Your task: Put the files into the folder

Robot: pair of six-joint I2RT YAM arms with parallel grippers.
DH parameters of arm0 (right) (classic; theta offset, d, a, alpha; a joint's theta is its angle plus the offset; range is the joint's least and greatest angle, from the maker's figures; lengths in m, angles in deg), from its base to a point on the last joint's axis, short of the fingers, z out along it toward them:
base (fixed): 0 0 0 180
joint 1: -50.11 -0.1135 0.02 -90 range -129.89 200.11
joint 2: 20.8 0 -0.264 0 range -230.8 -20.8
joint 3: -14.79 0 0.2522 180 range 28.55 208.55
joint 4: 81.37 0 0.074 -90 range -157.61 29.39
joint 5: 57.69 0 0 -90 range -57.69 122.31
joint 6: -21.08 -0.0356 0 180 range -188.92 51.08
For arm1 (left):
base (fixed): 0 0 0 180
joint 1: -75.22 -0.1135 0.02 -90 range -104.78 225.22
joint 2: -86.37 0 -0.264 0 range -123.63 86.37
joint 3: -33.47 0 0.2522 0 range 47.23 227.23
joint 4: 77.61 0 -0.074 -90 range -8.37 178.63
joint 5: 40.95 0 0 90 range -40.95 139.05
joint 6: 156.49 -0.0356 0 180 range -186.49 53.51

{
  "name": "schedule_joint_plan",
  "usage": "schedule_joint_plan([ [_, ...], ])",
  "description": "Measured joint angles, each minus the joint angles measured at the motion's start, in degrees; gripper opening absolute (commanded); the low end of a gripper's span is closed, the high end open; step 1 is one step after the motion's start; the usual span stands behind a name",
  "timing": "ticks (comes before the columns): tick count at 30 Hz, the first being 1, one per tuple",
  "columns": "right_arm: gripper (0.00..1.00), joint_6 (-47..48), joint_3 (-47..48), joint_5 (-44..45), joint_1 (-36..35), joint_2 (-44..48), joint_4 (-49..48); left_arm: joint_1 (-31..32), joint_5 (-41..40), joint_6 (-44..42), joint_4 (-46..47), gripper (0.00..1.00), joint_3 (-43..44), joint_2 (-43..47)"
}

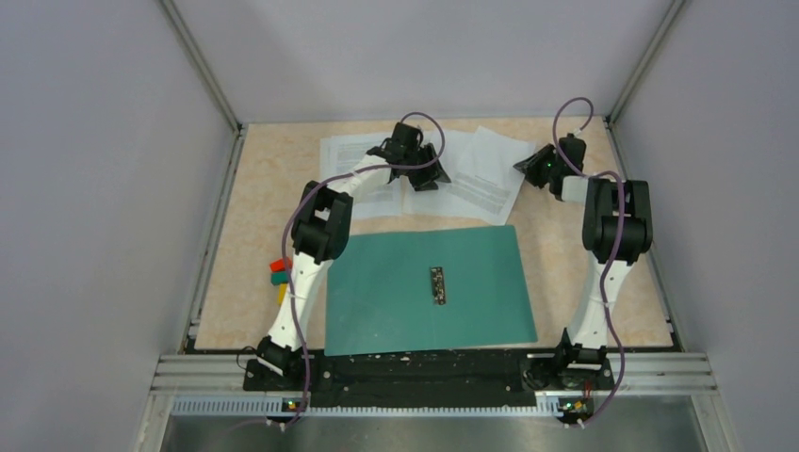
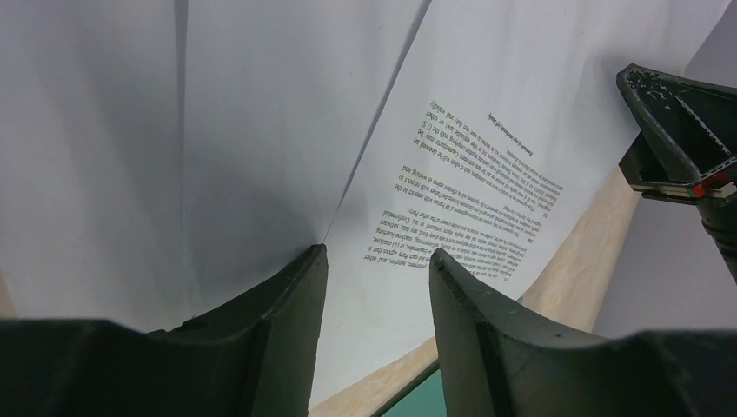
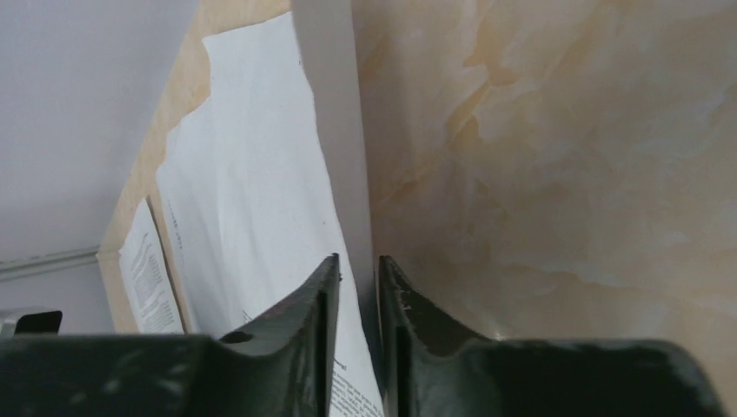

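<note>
Papers [image 1: 476, 177] lie just beyond the folder's [image 1: 396, 292] far edge, their row running along it, so the pull looks straight back; right claw [image 3: 358, 263] pinches one sheet's [image 3: 261, 217] edge, left claw [image 2: 378, 254] hangs spread over the middle sheets

Folder [image 1: 429, 290] in front, files [image 1: 471, 174] behind it, both on the table [image 1: 254, 235].
The folder lies flat between the two arms, just beyond their bases. The files lie spread and overlapping behind it, toward the far wall. The left gripper [image 2: 378, 261] stands over their middle. The right gripper [image 3: 358, 269] sits at their right edge, one sheet's raised edge between its fingers.
</note>
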Motion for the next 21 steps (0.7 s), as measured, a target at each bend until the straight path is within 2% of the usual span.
schedule_joint_plan([
  [5,0.0,0.3,0.0,0.4,0.0,0.8,2.2,0.0,-0.2,-0.4,-1.3,0.52,0.5,0.0],
  [16,0.0,4.8,0.2,4.4,0.3,14.8,9.3,-1.2,-0.6,-1.1,-3.0,0.5,1.0,0.0],
  [21,0.0,6.0,0.6,3.0,0.3,21.5,11.4,-2.1,-0.1,-1.8,-3.3,0.55,1.7,0.0],
])
